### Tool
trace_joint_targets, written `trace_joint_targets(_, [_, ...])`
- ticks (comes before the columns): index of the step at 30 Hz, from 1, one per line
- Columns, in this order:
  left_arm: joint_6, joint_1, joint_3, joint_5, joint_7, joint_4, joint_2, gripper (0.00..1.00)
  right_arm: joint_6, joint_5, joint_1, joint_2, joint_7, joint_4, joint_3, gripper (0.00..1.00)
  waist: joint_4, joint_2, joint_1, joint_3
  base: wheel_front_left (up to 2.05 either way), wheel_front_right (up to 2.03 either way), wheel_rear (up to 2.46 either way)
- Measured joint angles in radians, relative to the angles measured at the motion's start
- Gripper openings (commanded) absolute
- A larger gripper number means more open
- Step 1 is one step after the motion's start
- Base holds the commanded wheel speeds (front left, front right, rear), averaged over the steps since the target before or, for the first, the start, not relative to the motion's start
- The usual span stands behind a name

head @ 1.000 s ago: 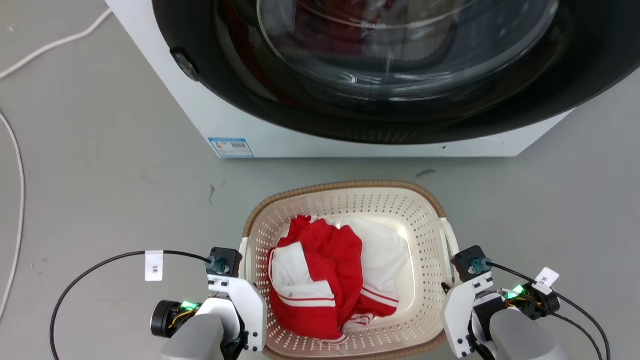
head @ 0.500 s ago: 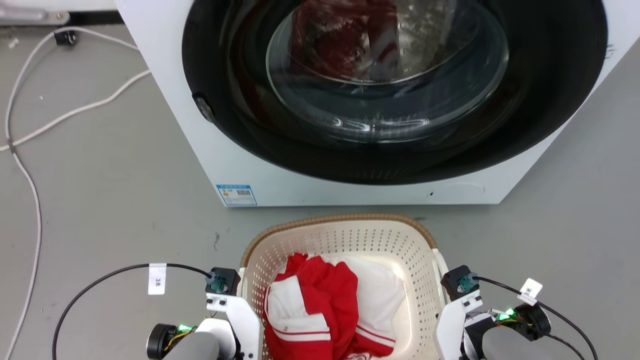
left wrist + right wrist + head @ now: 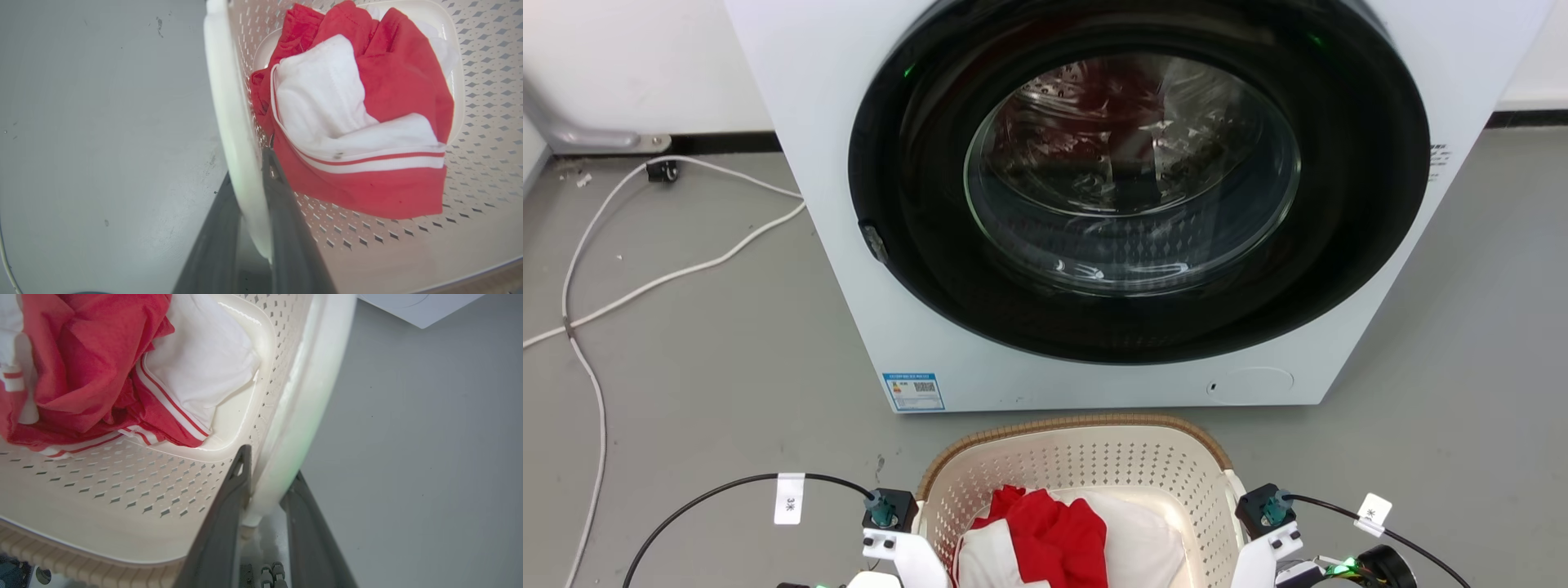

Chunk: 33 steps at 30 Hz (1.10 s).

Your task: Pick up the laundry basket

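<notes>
The laundry basket [image 3: 1078, 426], cream perforated plastic with a brown woven rim, sits at the bottom of the head view in front of the washing machine. It holds a red and white garment [image 3: 347, 122]. My left gripper [image 3: 249, 171] is shut on the basket's white left handle [image 3: 231, 102], one finger inside the wall and one outside. On the opposite side, the white right handle [image 3: 310, 396] is clamped the same way by my right gripper [image 3: 271, 463]. Both wrists flank the basket in the head view.
A white front-loading washing machine [image 3: 849, 327] with a dark round door [image 3: 1135, 188] stands just beyond the basket, red fabric behind its glass. White cables [image 3: 645, 278] trail over the grey floor at the left. A wall runs along the back.
The whole head view has shifted: the washing machine and basket sit lower in frame, so the camera moved. The basket stays between both grippers, and its far rim looks closer to the machine's base.
</notes>
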Motion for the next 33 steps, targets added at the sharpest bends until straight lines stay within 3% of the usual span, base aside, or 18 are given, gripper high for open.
trace_joint_targets(33, [0.0,0.012,-0.068,-0.069,-0.021,0.0,0.009,0.0,-0.001,0.129,0.005,-0.016,0.016,0.018,0.112,0.0,-0.006,0.0,0.0002,-0.048,0.0,0.0,0.0])
